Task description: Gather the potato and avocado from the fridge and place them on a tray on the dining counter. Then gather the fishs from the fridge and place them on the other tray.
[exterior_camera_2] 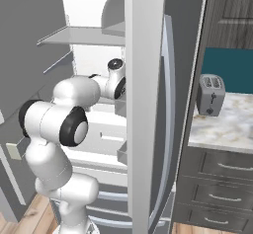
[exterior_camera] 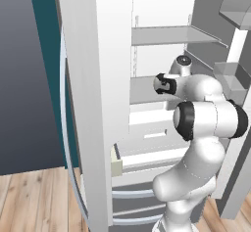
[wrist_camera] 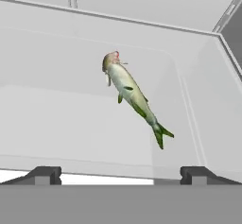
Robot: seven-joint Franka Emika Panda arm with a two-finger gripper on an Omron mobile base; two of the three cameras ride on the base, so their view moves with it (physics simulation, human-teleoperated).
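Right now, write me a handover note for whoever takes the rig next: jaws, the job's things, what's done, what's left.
Gripper: jaws wide open, holding nothing, reaching into the tall grey steel fridge with its doors open.
Slender grey-green fish: lies alone on a clear grey fridge shelf, ahead of the fingertips, untouched.
Done: cannot tell from here; the trays, potato and avocado are out of sight.
Left: likely lower onto the fish, close, lift it out and carry it to its tray.

No readable text anywhere (toaster (exterior_camera_2: 210, 95) unmarked too).
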